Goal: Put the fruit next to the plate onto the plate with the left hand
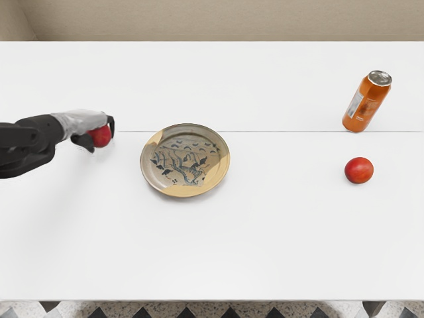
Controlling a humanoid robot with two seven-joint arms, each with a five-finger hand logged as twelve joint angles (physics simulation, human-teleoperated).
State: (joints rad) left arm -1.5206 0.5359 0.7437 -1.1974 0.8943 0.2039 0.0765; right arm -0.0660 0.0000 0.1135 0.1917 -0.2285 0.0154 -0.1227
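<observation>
A small red fruit (101,136) sits left of the plate, and my left hand (95,131) is wrapped around it, with the arm coming in from the left edge. The tan plate (185,159) with a dark tree pattern lies near the table's middle, a short gap to the right of the hand. Whether the fruit rests on the table or is lifted I cannot tell. The right arm does not show.
A second red fruit (359,170) lies far right on the white table (265,238). An orange can (367,102) with a silver top stands behind it, leaning slightly. The table's front edge runs along the bottom.
</observation>
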